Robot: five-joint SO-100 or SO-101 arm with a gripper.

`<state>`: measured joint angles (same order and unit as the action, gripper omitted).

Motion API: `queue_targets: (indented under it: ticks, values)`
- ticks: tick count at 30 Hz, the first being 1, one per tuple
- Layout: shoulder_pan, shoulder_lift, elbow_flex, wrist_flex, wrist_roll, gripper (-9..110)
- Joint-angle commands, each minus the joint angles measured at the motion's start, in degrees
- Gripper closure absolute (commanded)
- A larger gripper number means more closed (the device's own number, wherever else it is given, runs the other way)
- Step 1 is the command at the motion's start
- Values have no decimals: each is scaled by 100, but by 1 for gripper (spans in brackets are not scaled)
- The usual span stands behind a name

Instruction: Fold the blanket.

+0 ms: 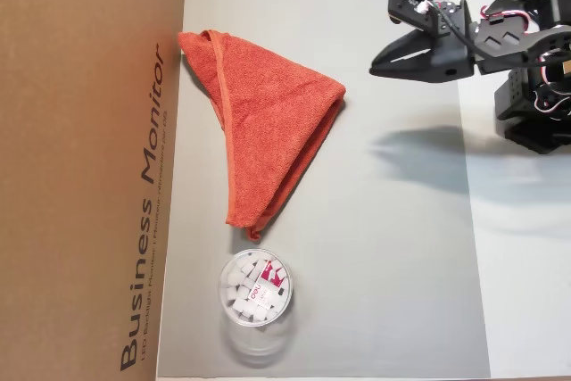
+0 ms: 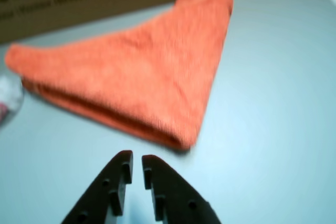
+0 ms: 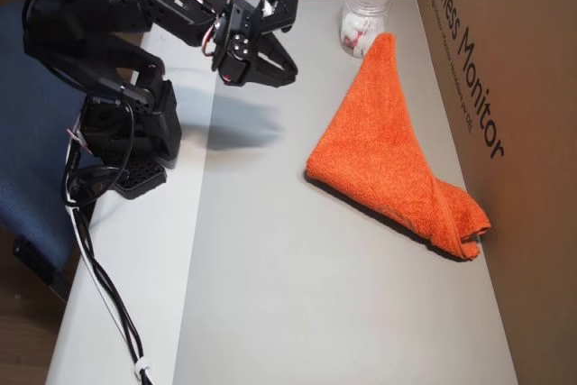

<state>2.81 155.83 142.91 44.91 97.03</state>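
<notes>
The blanket is an orange-red terry towel lying folded into a triangle on the grey mat, with one corner against the cardboard box. In another overhead view the blanket lies at the right of the mat. My black gripper hovers above the mat to the right of the blanket, apart from it. In the wrist view the gripper points at the blanket's folded edge. Its fingertips are nearly together and hold nothing. My gripper casts a shadow on the mat.
A brown cardboard box printed "Business Monitor" borders the mat beside the blanket. A clear jar with small white pieces stands near the blanket's pointed end. The arm's base sits on the white table strip, with a cable trailing off.
</notes>
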Motion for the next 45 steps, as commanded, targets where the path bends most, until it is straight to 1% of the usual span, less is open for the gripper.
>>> queue_targets:
  ticks: [1,11,23,26,45]
  values:
    - [97,492,18,633,44,102]
    - [0,1925,650,1907,18,102]
    - [44,3665,1661,2856,-18,102]
    - [79,3911,1872,2944,-26,102]
    - [97,3876,3006,2856,18,102]
